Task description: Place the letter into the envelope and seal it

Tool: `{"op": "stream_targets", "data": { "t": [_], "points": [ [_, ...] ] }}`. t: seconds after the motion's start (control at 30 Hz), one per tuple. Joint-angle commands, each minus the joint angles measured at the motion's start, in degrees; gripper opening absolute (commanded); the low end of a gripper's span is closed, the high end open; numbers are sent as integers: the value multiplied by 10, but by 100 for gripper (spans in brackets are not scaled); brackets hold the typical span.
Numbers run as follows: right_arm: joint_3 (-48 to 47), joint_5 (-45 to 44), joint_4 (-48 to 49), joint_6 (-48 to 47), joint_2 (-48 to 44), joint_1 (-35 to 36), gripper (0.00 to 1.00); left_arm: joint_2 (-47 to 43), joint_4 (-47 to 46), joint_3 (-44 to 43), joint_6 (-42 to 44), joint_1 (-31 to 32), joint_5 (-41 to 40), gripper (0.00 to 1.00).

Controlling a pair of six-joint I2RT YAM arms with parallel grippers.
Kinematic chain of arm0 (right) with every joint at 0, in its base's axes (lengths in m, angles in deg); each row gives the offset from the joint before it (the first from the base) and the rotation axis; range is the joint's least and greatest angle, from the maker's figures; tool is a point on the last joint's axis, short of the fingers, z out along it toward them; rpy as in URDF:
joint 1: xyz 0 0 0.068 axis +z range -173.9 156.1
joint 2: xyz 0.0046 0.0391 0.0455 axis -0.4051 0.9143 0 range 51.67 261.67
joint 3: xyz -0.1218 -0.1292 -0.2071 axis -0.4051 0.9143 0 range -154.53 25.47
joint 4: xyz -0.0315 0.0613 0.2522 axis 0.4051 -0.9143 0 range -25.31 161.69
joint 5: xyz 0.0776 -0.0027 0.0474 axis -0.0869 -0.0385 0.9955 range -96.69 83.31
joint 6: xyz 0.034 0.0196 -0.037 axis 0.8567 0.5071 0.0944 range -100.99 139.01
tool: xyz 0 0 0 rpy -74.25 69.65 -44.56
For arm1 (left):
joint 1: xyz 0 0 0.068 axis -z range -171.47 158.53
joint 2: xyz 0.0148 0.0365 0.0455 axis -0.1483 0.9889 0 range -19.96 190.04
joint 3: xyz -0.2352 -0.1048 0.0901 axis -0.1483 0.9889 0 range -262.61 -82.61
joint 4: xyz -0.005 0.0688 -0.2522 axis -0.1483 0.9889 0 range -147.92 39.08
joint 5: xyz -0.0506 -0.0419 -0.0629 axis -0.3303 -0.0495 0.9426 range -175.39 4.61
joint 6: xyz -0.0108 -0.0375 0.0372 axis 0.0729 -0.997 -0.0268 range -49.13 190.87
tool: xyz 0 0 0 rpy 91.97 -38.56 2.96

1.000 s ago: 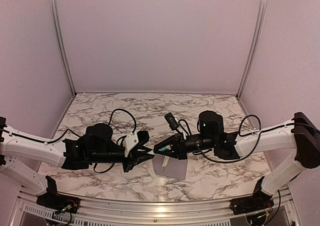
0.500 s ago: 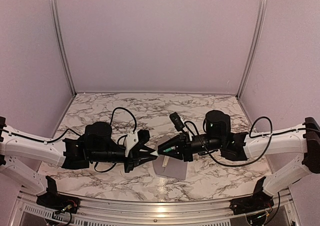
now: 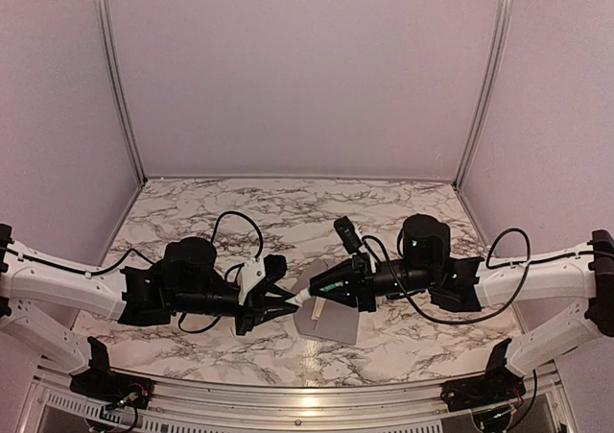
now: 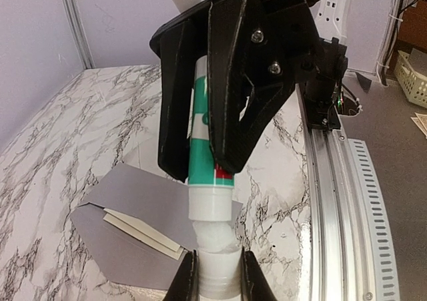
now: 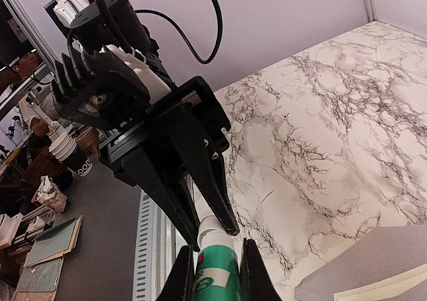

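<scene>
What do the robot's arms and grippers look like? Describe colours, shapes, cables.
The left arm and right arm have white links, black joint housings and looping black cables. The left gripper and right gripper each have two black, pointed fingers; the left carries a white block.

White arm links (image 3: 58, 284), black joint housings (image 3: 189, 260), black wedge-shaped jaws, silver screws (image 4: 257, 38), looping black cables (image 3: 237, 213).

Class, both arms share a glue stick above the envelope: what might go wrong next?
The left gripper pinches only the white cap of the glue stick; it may slip if the right gripper pulls. The glue stick hangs above the open envelope, so a drop might shift the tucked-in letter.
</scene>
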Motion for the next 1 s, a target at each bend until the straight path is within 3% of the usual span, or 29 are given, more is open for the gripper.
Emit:
{"op": "stream_targets", "data": {
  "t": [0.0, 0.5, 0.97],
  "points": [
    [5, -8, 16, -10, -24, -3, 0, -7, 9, 8, -8, 1, 6, 0],
    [10, -41, 4, -12, -34, -9, 0, -39, 10, 43, -21, 1, -21, 0],
    [5, -17, 10, -12, 3, -11, 0, -33, 11, 45, -31, 1, -42, 0]
  ]
}}
